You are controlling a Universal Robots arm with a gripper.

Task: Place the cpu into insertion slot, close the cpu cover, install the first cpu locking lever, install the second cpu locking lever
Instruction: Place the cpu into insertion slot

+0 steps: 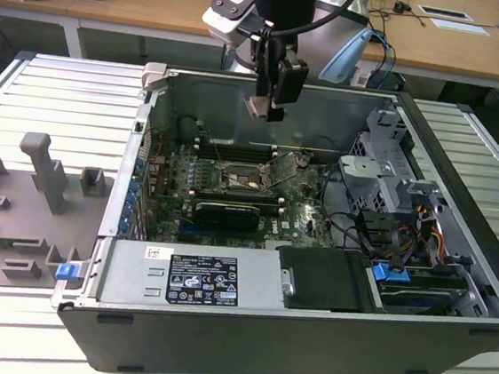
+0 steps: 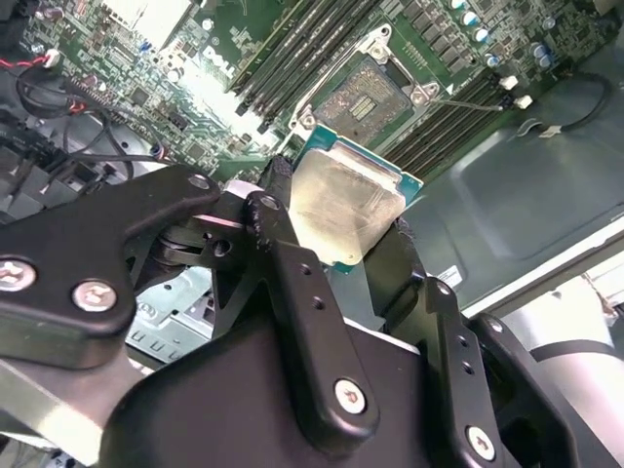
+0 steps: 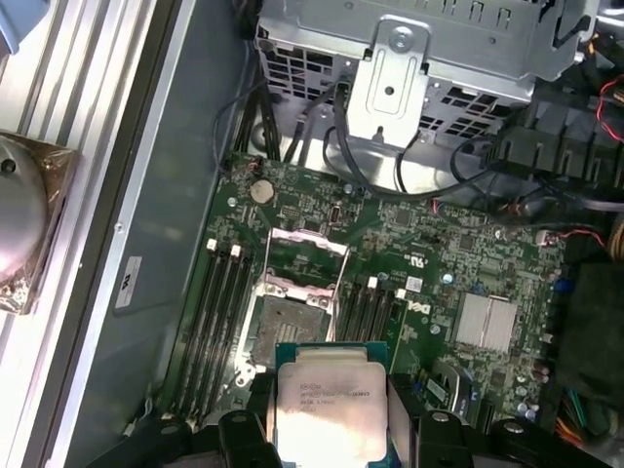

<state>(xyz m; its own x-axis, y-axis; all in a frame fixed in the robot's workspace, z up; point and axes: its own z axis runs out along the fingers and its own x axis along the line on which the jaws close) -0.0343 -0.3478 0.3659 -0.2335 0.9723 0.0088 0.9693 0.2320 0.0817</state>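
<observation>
Tool state: the gripper (image 3: 331, 434) was clenched on the cpu (image 3: 330, 402), one finger on each of two opposite edges, with the metal top facing the wrist.
Chip position: held well above the insertion slot (image 3: 285, 327) and touching nothing on the board. In the exterior view it appeared almost directly over the slot.
Governing relation: in both wrist views the slot lay below the chip and slightly to one side. The sideways offset looked small, and the main gap was judged to be vertical.
Alignment: the chip was square, so no long axis applied. In the first wrist view its edges ran roughly parallel to the slot's rim.
Slot condition: bare, with nothing seated in it.
Cover: the cpu cover (image 3: 307, 255) stood swung up at the slot's edge farthest from the chip, leaving the recess open.
Neighbours: memory slots (image 3: 222, 312) ran along both sides of the insertion slot.
Task status: judged to be at the first step, with the chip not yet seated.
</observation>
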